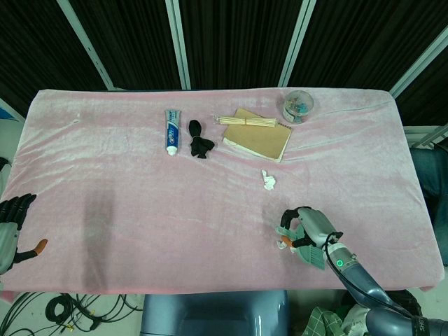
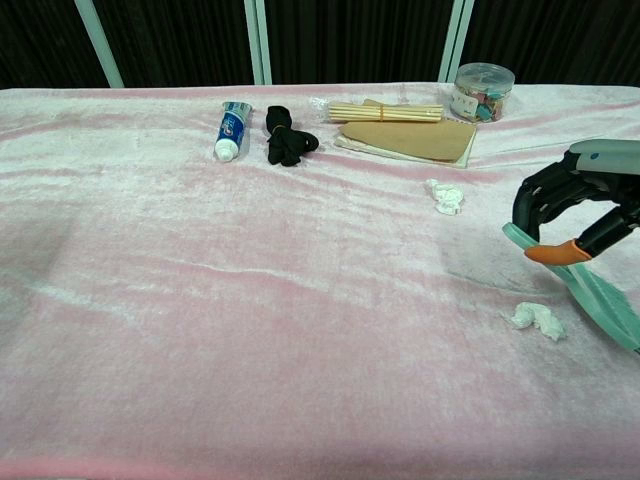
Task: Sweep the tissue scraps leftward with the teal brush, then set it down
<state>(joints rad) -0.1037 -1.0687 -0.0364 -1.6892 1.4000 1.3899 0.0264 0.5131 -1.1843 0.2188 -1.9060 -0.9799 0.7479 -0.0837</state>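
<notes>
My right hand [image 1: 308, 229] [image 2: 578, 207] grips the teal brush [image 2: 598, 299] [image 1: 308, 253] above the table's front right. The brush slants down to the right, its bristle end near the right edge of the chest view. One white tissue scrap [image 2: 535, 319] lies just left of the brush; in the head view only a sliver of this scrap [image 1: 285, 243] shows beside the hand. A second scrap [image 1: 267, 180] [image 2: 446, 196] sits farther back, below the notebook. My left hand [image 1: 14, 227] hangs open off the table's left front corner.
Along the back of the pink cloth [image 1: 140, 196] lie a toothpaste tube [image 1: 170, 131], a black bundle [image 1: 199, 140], a brown notebook [image 1: 259, 136] with wooden sticks [image 1: 246, 122], and a clear jar [image 1: 298, 106].
</notes>
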